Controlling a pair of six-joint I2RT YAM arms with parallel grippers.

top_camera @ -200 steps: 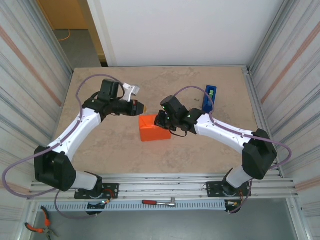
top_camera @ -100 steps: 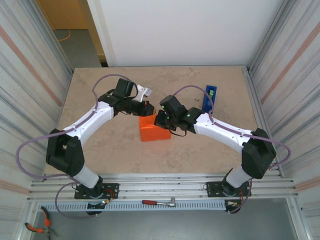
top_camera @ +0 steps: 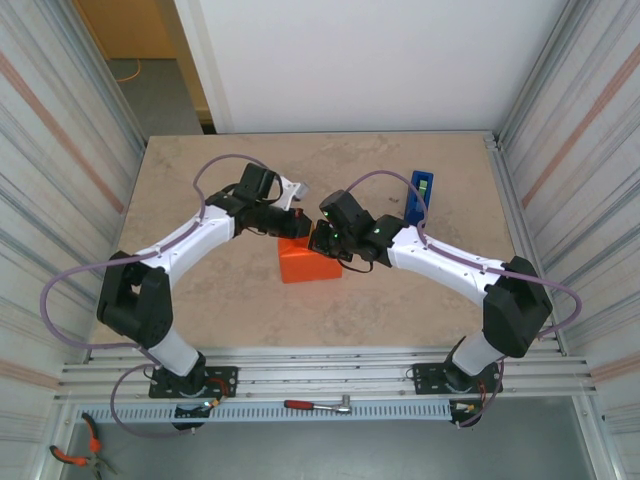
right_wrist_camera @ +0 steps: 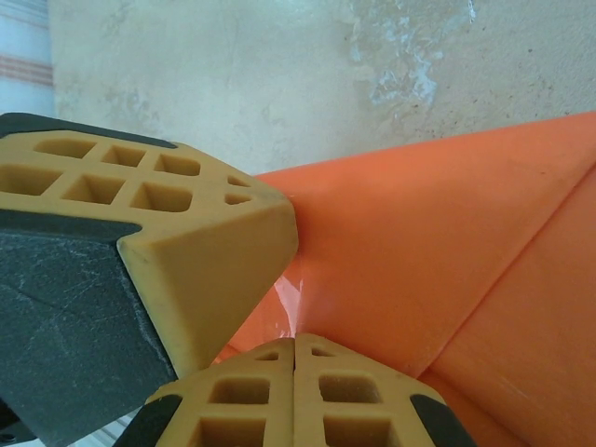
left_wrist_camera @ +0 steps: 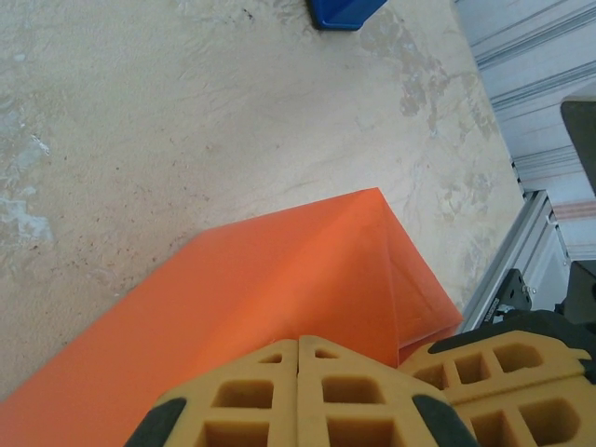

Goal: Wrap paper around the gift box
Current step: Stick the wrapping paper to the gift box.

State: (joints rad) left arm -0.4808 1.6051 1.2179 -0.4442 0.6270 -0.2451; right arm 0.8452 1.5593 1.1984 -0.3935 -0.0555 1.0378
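Note:
The orange paper (top_camera: 308,263) is folded round a box-shaped bundle at the table's middle; the gift box itself is hidden under it. My left gripper (top_camera: 300,226) is shut, its tips (left_wrist_camera: 298,341) against the paper's (left_wrist_camera: 279,279) far top edge. My right gripper (top_camera: 320,241) is shut too, its tips (right_wrist_camera: 294,341) pressed on the paper (right_wrist_camera: 438,251) right beside the left gripper's fingers (right_wrist_camera: 168,223). A short glossy strip of clear tape (right_wrist_camera: 294,303) lies on the paper between the two. The right gripper's fingers (left_wrist_camera: 507,368) touch the bundle's corner.
A blue tape dispenser (top_camera: 421,194) stands behind the right forearm, near the back right; its corner (left_wrist_camera: 340,9) shows beyond the paper. Metal walls close in the left and right sides. A rail (top_camera: 330,375) runs along the table's near edge.
My left gripper swung right and slightly nearer, from above the bundle's far left corner to its far edge, meeting the right gripper. The right arm and the bundle stayed put.

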